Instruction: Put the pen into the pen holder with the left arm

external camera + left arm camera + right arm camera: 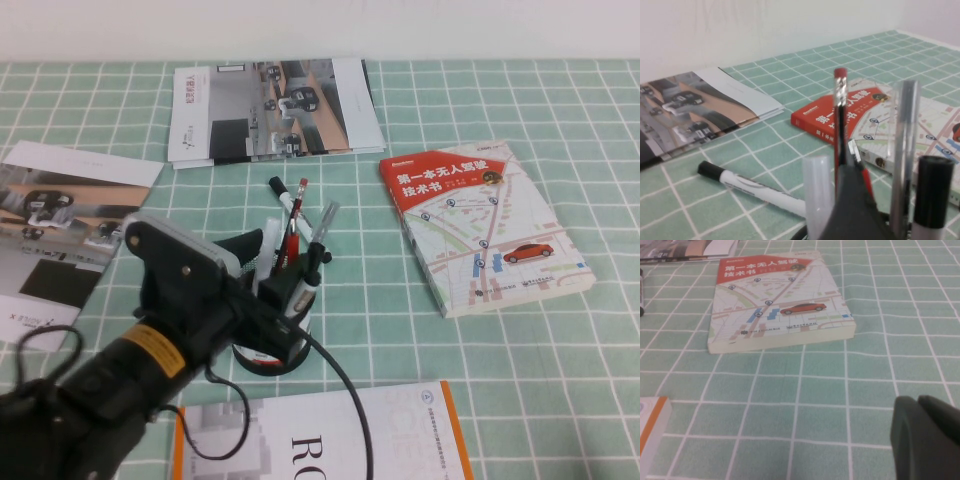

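Now the pen is seen standing in the pen holder, left gripper spread at its 9 o'clock, so retreat is judged next; right gripper pressed together, parked.

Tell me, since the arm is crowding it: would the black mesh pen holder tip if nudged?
Possibly. The black wire-mesh pen holder looks light and narrow, and tall pens, like the translucent grey pen, probably make it top-heavy. The left claw sits right over its rim, so a sideways bump could topple it. The right claw hovers away over the tablecloth.
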### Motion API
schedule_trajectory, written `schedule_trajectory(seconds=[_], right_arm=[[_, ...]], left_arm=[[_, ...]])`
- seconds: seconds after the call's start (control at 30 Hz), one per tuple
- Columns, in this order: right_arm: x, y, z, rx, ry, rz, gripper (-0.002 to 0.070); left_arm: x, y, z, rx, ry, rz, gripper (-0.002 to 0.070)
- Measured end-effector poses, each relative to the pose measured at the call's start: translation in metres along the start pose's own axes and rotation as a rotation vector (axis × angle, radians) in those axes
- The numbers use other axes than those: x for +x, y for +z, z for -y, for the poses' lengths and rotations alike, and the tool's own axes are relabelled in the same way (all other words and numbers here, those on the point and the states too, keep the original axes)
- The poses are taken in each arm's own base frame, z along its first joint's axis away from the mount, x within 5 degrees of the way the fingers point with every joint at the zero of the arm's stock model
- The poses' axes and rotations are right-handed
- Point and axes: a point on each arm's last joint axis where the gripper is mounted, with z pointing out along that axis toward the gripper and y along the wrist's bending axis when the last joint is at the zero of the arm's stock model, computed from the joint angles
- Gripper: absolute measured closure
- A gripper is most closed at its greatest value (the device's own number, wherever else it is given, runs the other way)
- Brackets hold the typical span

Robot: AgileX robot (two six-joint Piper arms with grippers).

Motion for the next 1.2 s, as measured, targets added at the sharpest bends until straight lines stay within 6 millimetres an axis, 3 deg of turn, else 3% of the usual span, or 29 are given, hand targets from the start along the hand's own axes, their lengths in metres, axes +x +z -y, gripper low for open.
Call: schedule_trajectory(seconds=[0.07,0.2,0.3,0.5,0.67,0.87,1.07,1.2], right_arm=[[0.000,0.000,0.000,0.000,0.000,0.000,0.0696],[0.000,0.000,0.000,0.000,0.000,0.000,0.0696],[0.000,0.000,0.000,0.000,0.000,0.000,0.0696],[0.000,0.000,0.000,0.000,0.000,0.000,0.0696],[0.000,0.000,0.000,0.000,0.000,0.000,0.0696],[0.000,0.000,0.000,0.000,0.000,0.000,0.0696],[0.000,0.000,0.000,0.000,0.000,0.000,0.0696],[0.000,0.000,0.000,0.000,0.000,0.000,0.0696]], left_arm=[[-0.010,-0.007,-0.001,-0.007,0.015,-0.003,0.0344],[-0.037,-0.031,-0.001,-0.010,0.037,-0.013,0.0566],[-0.056,-0.054,-0.002,-0.012,0.048,-0.013,0.0646],[-0.091,-0.113,-0.002,-0.024,0.061,0.068,0.0673],[-0.103,-0.153,-0.002,-0.028,0.057,0.098,0.0675],[-0.094,-0.174,-0.001,-0.021,0.107,-0.011,0.0676],[-0.080,-0.176,-0.001,-0.008,0.103,-0.163,0.0676],[-0.075,-0.177,0.000,-0.005,0.010,-0.218,0.0676]])
